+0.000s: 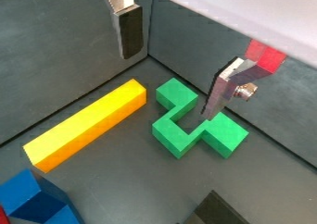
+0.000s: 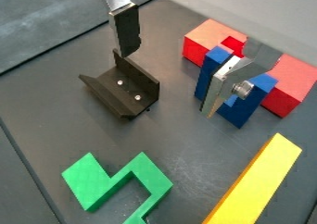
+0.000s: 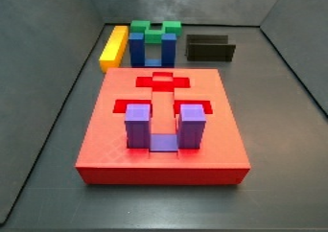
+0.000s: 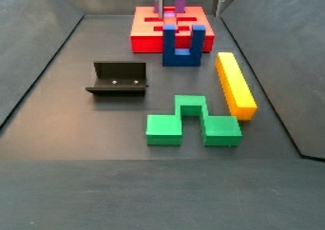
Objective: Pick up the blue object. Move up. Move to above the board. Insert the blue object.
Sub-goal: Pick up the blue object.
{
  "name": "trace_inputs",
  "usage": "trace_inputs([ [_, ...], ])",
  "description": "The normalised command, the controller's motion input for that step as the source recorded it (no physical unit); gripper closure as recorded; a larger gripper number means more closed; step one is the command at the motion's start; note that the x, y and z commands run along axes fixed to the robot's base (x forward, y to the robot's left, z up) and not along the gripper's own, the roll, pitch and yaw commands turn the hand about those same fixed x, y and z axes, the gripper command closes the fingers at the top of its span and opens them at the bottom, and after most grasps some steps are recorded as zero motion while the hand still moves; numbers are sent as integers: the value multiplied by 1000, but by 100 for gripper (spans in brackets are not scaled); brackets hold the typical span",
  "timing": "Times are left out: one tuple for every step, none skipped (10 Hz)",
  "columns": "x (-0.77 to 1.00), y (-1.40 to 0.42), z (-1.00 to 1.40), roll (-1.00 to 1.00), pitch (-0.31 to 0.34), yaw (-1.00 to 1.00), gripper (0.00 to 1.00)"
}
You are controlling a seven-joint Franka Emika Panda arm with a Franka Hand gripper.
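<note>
On the dark worktop (image 4: 76,91), a side view shows from left to right the dark L-shaped fixture (image 4: 117,79), the dark blue U-shaped plastic block (image 4: 181,47) standing arms-up just in front of the large red slab-like board (image 4: 147,27), and the long yellow bar (image 4: 235,83), with the green stepped block (image 4: 191,121) nearer the camera. Only the opposite side view shows the board's top plainly: a lighter purple U-shaped block (image 3: 167,125) stands in one recess and a cross-shaped cut-out lies bare behind it, while the blue block shows just past the board's far edge. The end effector (image 2: 173,56) appears in the wrist views and at the top of one side view, hanging above the worktop with its flat silver fingers (image 2: 125,26) spread wide and nothing between them, touching nothing; below it lie the fixture on one side and the blue block beside the board on the other. In the other wrist view the green block and yellow bar lie beneath the fingers.
</note>
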Motion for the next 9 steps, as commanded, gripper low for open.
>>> trace_inputs([
  [554, -740, -300, 100, -43, 0, 0],
  [566, -803, -320, 94, -74, 0, 0],
  [577, -820, -331, 91, -84, 0, 0],
  [571, -823, -346, 99, -80, 0, 0],
  [489, -846, -343, 170, -36, 0, 0],
  [229, -797, -343, 211, -9, 0, 0],
  [0, -509, -306, 26, -34, 0, 0],
  [0, -434, -289, 0, -51, 3, 0],
  [0, -460, -300, 0, -41, 14, 0],
])
